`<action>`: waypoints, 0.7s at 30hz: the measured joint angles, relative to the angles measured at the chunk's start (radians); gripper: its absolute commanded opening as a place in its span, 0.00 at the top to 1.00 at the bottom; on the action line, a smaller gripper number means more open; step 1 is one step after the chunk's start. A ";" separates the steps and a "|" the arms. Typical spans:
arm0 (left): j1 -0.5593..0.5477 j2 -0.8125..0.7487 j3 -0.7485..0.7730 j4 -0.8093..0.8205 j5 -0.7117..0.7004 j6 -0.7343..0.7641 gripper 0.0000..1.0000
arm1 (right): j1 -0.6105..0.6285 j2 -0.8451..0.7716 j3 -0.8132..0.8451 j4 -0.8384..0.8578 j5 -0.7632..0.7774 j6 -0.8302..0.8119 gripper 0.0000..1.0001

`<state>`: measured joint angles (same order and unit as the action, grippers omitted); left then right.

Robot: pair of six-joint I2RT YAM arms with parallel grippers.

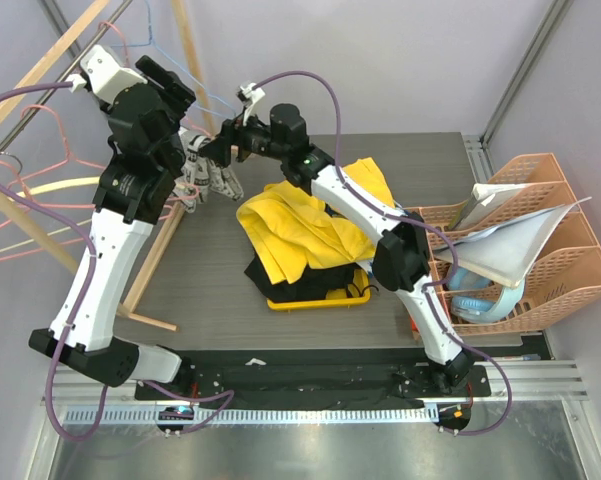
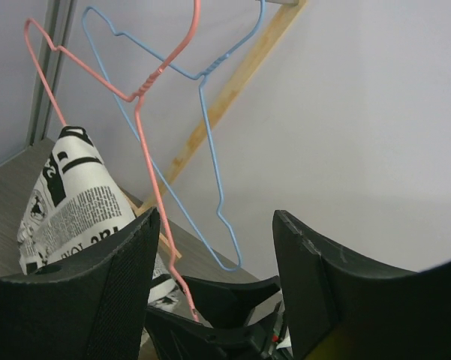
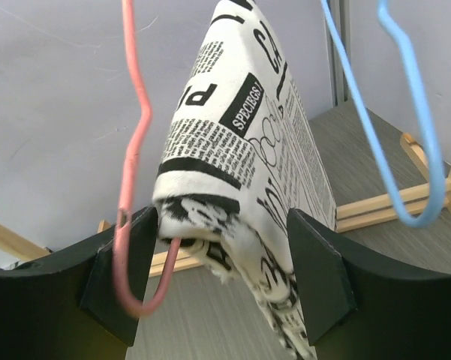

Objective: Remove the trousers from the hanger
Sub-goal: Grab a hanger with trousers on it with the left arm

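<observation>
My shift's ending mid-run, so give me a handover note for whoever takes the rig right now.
Left gripper: open, pink hanger wire between its fingers, not gripped.
Right gripper: open, straddling the trousers, no clear pinch.
Trousers hang over the pink hanger.
Done: both arms are at the hanger.
Left to do: close both, pull the trousers off.

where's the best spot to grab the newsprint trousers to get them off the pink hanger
Probably the thick fold of the newsprint trousers where it wraps the pink hanger, coming from the right gripper's side: the bunch is compact and sits between its open fingers.
</observation>
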<state>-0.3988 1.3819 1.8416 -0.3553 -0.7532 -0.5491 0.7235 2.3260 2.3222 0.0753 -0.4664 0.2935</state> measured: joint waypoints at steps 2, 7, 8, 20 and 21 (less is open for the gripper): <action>0.000 0.003 0.000 0.000 -0.007 -0.008 0.38 | 0.001 0.051 0.053 -0.003 -0.007 0.000 0.32; 0.000 0.043 0.040 -0.045 -0.019 -0.056 0.41 | 0.004 0.075 0.091 0.001 -0.002 0.005 0.99; 0.000 0.056 0.055 -0.055 -0.019 -0.067 0.41 | 0.004 0.075 0.094 0.003 0.002 0.005 0.99; 0.176 0.188 0.238 -0.339 0.128 -0.362 0.46 | 0.020 0.081 0.110 -0.029 0.002 -0.024 0.99; 0.196 0.192 0.238 -0.362 0.136 -0.393 0.43 | 0.020 0.080 0.110 -0.030 -0.002 -0.026 0.99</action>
<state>-0.2031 1.5742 2.0796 -0.7177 -0.6174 -0.9417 0.7433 2.4065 2.4321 0.0452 -0.4683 0.2680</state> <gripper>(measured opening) 0.500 0.084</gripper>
